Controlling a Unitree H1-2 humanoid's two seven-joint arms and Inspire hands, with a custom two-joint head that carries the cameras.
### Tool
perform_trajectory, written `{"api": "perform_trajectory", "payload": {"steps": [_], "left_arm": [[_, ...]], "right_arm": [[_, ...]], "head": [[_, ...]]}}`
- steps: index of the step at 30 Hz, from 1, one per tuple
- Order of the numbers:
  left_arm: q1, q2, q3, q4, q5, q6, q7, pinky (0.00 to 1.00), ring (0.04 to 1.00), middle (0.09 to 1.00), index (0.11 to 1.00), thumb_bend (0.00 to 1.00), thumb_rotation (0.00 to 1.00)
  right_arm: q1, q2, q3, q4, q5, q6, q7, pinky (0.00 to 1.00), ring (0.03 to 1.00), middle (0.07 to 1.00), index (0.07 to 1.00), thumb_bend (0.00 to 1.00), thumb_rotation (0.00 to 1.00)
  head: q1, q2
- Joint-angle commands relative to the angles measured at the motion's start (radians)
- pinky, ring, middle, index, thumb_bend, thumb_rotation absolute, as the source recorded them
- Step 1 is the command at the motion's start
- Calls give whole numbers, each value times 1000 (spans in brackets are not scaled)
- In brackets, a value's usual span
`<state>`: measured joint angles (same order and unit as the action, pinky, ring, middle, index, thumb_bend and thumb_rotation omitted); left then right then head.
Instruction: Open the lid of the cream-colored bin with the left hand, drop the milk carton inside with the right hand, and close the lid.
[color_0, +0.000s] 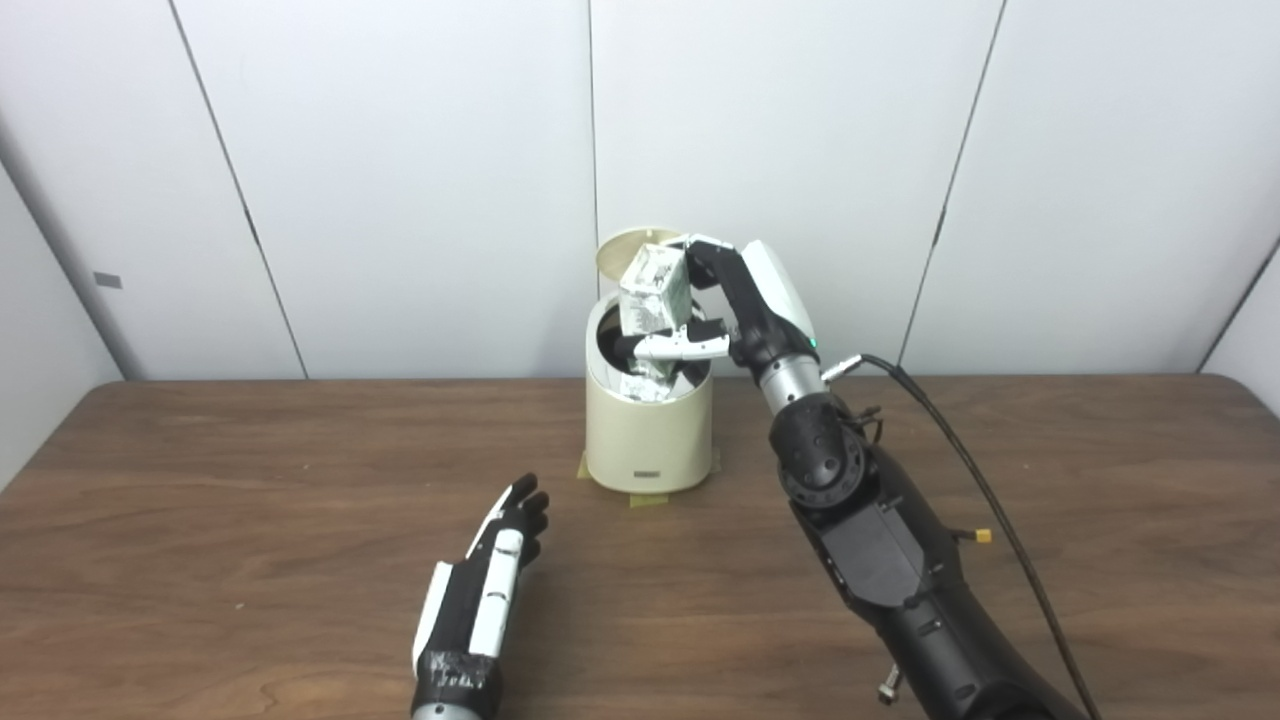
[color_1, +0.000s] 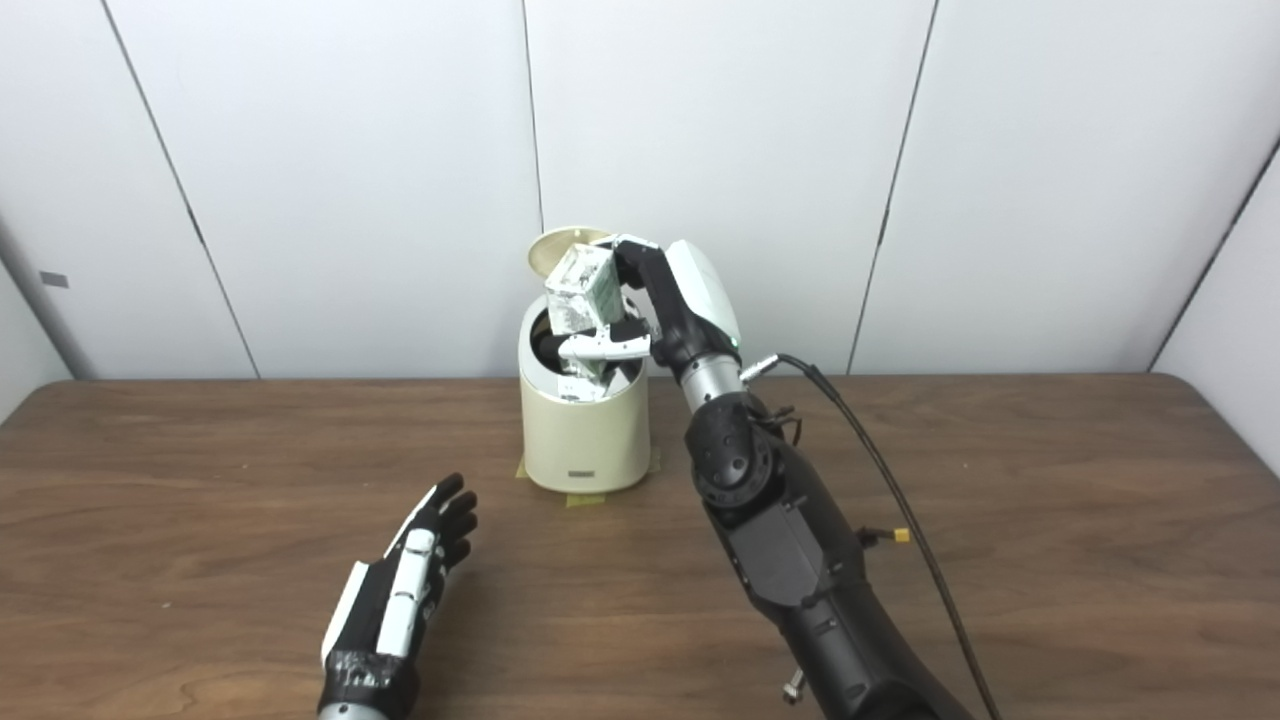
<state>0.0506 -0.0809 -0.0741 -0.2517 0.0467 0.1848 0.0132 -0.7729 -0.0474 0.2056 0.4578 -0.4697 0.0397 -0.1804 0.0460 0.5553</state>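
Right hand (color_0: 722, 300) is clamped on the milk carton (color_0: 652, 295), thumb low across its front, other fingers behind its top edge; the carton sits tilted, its lower end already inside the mouth of the cream-colored bin (color_0: 648, 440), top end leaning toward 1 o'clock. The lid (color_0: 625, 250) stands open at the bin's 12 o'clock, just behind the carton and apparently holding itself up. Left hand (color_0: 495, 575) hovers above the table (color_0: 200, 520) at the bin's 7 o'clock, fingers straight and loosely spread, holding nothing, well apart from the bin. Step in hand reads as the drop. To do it well: centre the carton over the opening before letting go, since its lower end looks close to the rim at 4 o'clock and could hang up there. Open the fingers cleanly and let the carton fall rather than pushing it. Pull the hand out up and toward 4 o'clock, clear of the lid so it doesn't get knocked shut on the fingers. Bin is taped to the table, so a light bump shouldn't shift it. Lid closing is left for the left hand.
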Motion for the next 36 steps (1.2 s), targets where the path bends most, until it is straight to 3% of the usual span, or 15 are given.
{"api": "perform_trajectory", "payload": {"steps": [1, 14, 18, 19, 22, 36], "left_arm": [[-11, -13, -1, -44, -3, -38, 6, 939, 922, 922, 940, 416, 976], [-5, -7, -6, -45, -7, -28, 5, 942, 921, 919, 941, 445, 929], [-4, -8, -5, -42, -13, -28, 5, 949, 925, 918, 943, 466, 936], [-4, -7, -6, -42, -12, -28, 5, 949, 926, 918, 944, 471, 941], [-4, -6, -7, -39, -10, -30, 6, 949, 925, 917, 943, 472, 944], [-7, 1, -5, -27, -17, -35, 2, 953, 922, 915, 940, 483, 942]], "right_arm": [[-43, -1, -4, -42, 0, -5, 0, 714, 748, 724, 667, 873, 296], [-39, 4, -9, -43, 4, -16, 5, 693, 724, 698, 632, 849, 265], [-31, 22, -36, -37, 50, -53, -11, 526, 583, 606, 606, 794, 89], [-29, 26, -42, -34, 55, -63, -20, 476, 529, 521, 561, 636, 36], [-26, 32, -48, -29, 59, -80, -38, 438, 430, 484, 546, 528, 3], [-5, 24, -44, -60, 57, -100, -50, 408, 421, 471, 541, 517, 0]], "head": [[2, 2], [-2, 4], [-5, 4], [-5, 4], [-7, 4], [-12, 5]]}}
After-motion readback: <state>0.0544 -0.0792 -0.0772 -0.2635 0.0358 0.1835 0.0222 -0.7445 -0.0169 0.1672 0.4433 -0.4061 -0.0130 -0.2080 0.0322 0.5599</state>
